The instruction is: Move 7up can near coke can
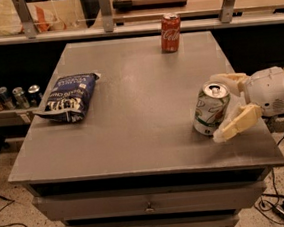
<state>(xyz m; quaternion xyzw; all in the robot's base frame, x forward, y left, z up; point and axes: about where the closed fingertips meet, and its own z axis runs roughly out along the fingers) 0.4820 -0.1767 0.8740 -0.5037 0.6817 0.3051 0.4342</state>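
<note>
The 7up can [208, 113] stands upright near the right front edge of the surface [137, 121], well apart from the coke can [170, 32] at the far edge. The end effector [217, 108] reaches in from the right, its fingers spread open, one behind the can and one in front. A chip bag [70, 97] lies at the left.

I see a blue chip bag [69, 98] on the grey table's [143, 130] left side (small cans [4, 96] line a shelf [1, 115] beyond).
</note>
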